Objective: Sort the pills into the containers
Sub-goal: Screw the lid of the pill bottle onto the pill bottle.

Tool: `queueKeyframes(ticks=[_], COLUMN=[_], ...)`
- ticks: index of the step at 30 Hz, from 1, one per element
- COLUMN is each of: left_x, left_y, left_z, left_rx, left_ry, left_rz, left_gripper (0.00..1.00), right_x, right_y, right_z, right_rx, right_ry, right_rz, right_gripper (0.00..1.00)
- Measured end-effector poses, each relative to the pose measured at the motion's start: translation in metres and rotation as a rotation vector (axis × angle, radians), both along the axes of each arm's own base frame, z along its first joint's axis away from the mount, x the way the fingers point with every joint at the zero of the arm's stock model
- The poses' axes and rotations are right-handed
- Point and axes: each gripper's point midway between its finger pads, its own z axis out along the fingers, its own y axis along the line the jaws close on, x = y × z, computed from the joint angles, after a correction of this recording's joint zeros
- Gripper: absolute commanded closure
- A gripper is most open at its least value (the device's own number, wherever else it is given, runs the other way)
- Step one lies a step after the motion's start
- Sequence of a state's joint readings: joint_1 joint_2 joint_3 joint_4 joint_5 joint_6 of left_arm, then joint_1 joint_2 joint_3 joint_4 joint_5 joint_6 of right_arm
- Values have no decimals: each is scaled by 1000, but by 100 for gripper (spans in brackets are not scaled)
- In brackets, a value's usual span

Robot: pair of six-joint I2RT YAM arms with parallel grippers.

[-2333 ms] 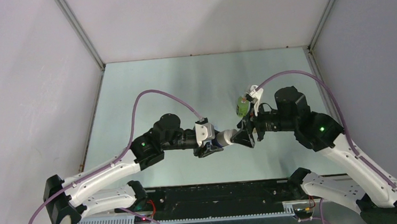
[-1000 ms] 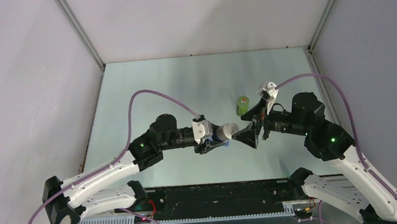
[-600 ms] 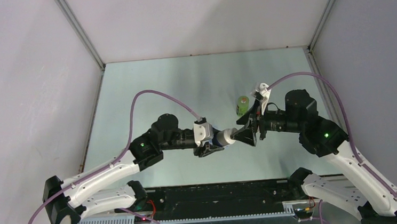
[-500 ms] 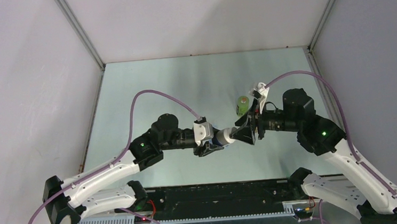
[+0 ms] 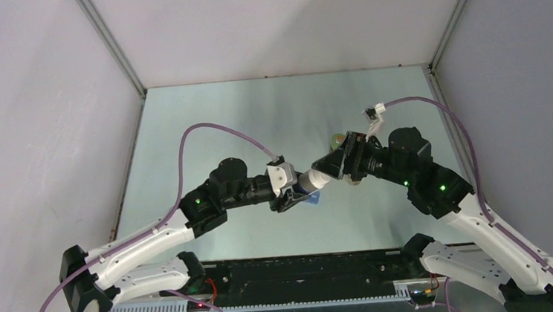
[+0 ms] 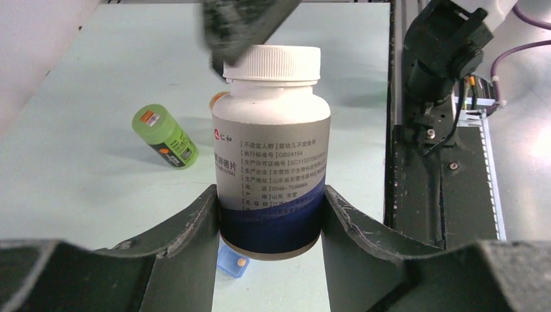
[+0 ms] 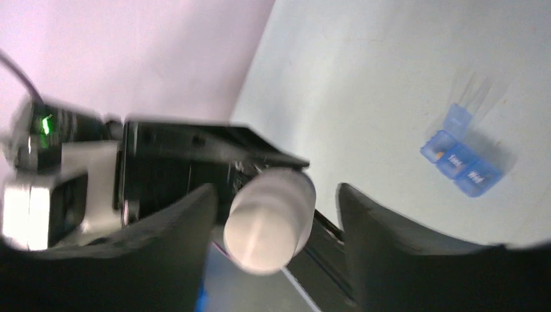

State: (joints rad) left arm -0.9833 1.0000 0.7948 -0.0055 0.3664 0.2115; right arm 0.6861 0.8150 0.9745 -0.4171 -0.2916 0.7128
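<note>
Above pale tabletop, left end effector clamps the capped white bottle; right end effector gapes around its cap.

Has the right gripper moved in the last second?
Yes. In the top view the right gripper has moved up in the frame, and now overlaps the green bottle that it was beside.
</note>
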Motion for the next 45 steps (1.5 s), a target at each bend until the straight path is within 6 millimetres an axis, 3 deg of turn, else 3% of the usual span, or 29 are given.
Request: queueKeyframes(ticks=[1,3,9,14,19,24,30,32,37,45], left_x=[0,-3,-4,-8,-16,-24,-30,-32,-36,-30], left_y=[0,-2,-3,-3,-2,-2,-5,-6,-5,-6], left_z=[0,4,9,7,-2,-6,-1,1,0,-5], left_rx=[-1,-12,-27,-22,17,45,40,37,40,53], left_ry=[-3,-14,-25,-24,1,26,36,38,45,53], left_rz=[-1,-15,-21,-43,-82,-126,-171,-181,-199,-183], left_gripper=[100,100,100,100,99,98,98,98,99,100], right_x=[4,14,22,4,-17,-26,-41,-43,-43,-37], right_y=[-1,-3,-17,-27,-24,-23,-21,-21,-20,-18], right_z=[0,-4,0,14,2,-10,-15,-16,-17,-21], right_rx=[24,48,26,-34,-126,-184,-194,-196,-201,-201], right_ry=[24,52,-37,-256,-377,-415,-445,-449,-449,-388], right_rz=[-36,-106,-144,5,197,299,395,409,410,377], right_gripper=[5,1,2,7,20,2,1,4,23,28])
